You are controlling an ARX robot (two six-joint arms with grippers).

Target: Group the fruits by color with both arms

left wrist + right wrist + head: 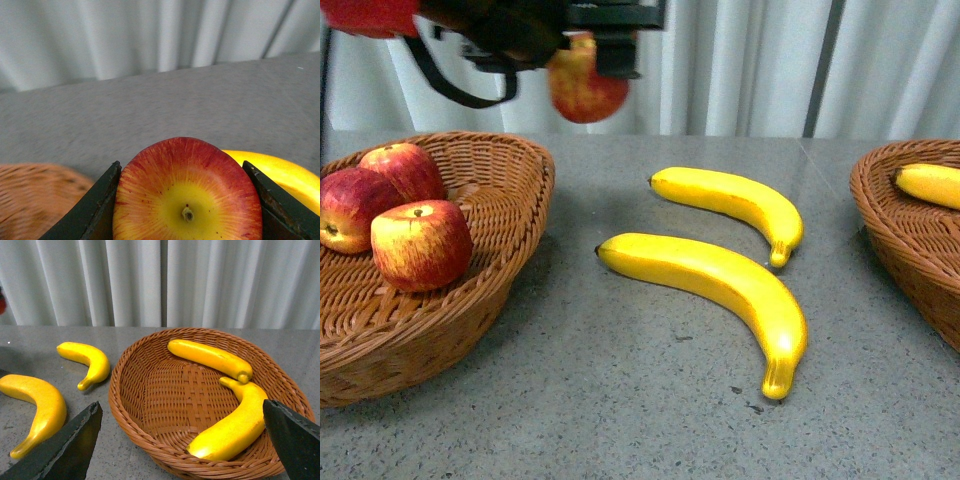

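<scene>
My left gripper [582,55] is shut on a red-and-yellow apple [586,88], held high above the table just right of the left basket [510,215]; the apple fills the left wrist view [187,195] between the fingers [92,210]. Three apples [420,243] lie in the left basket. Two bananas [720,285] lie on the grey table in the middle. My right gripper [182,450] is open above the right basket [150,440], which holds two bananas [235,425]. The right arm is out of the front view.
The right basket [900,230] stands at the table's right edge with a banana [930,183] showing in it. A white curtain hangs behind the table. A banana [285,175] shows behind the held apple in the left wrist view.
</scene>
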